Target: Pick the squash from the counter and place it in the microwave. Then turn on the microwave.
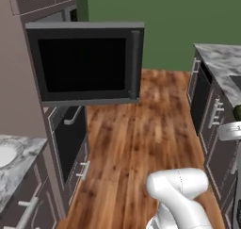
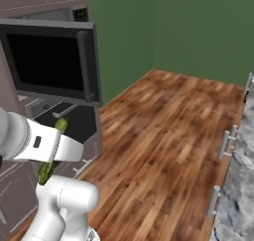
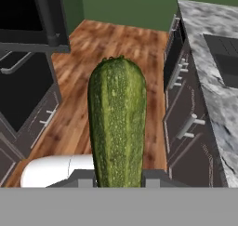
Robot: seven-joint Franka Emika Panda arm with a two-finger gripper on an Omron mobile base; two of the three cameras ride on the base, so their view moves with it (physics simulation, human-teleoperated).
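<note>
The squash (image 3: pixel 117 122), dark olive green and speckled, stands up between the fingers of my gripper (image 3: pixel 118 181), which is shut on its lower end. In the right base view the squash (image 2: pixel 60 125) shows its two ends above and below a white arm link, in the air in front of the cabinets. The microwave (image 1: pixel 84 63) is built in at upper left, its black glass door swung open towards me with the bar handle (image 1: pixel 136 63) at the door's right edge. The microwave door (image 2: pixel 49 61) hangs above and beyond the squash. The marbled counter (image 3: pixel 209 57) runs along the right.
Below the microwave is an oven (image 1: pixel 70 134) with a horizontal handle. A second stretch of marbled counter (image 1: pixel 19 174) at lower left carries a white plate (image 1: pixel 4 155). A dark inset (image 3: pixel 228 53) sits in the right-hand counter. Wooden floor (image 1: pixel 141 129) lies open between the cabinet rows.
</note>
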